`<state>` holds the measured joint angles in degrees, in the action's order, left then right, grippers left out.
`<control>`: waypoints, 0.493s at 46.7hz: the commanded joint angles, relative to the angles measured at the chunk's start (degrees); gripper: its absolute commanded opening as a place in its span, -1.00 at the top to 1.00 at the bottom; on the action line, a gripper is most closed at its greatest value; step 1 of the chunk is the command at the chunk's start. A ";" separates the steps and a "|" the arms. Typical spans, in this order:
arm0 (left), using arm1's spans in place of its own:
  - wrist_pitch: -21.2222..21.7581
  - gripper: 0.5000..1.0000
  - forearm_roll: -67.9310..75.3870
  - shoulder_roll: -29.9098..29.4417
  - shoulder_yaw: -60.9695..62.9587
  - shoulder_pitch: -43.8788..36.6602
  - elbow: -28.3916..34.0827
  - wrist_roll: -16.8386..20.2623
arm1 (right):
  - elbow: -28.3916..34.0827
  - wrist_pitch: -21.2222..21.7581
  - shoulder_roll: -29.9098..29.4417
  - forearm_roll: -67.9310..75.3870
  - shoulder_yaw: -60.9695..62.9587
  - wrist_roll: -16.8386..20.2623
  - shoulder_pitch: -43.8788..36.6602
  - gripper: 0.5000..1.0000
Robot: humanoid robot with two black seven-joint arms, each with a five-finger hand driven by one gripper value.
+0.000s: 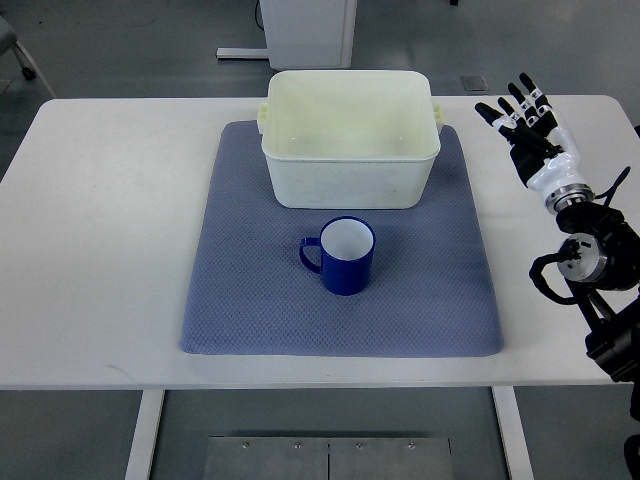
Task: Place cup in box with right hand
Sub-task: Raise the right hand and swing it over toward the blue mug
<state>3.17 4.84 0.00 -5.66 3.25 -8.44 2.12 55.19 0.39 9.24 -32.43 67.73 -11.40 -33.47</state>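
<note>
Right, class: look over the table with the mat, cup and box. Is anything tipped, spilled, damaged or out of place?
Nothing stands out. The blue cup stands upright on the grey mat, just in front of the cream box, which sits squarely on the mat. No spill shows. The right hand is off to the side over the table, fingers spread, holding nothing.
</note>
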 commanded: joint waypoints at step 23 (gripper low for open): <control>-0.01 -1.00 0.00 0.00 -0.05 0.00 0.00 -0.01 | 13.53 16.13 11.85 2.20 -7.17 0.23 -1.69 -1.00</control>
<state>3.18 4.83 0.00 -5.70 3.25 -8.41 2.11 66.79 15.33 20.33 -30.21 62.20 -10.94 -35.52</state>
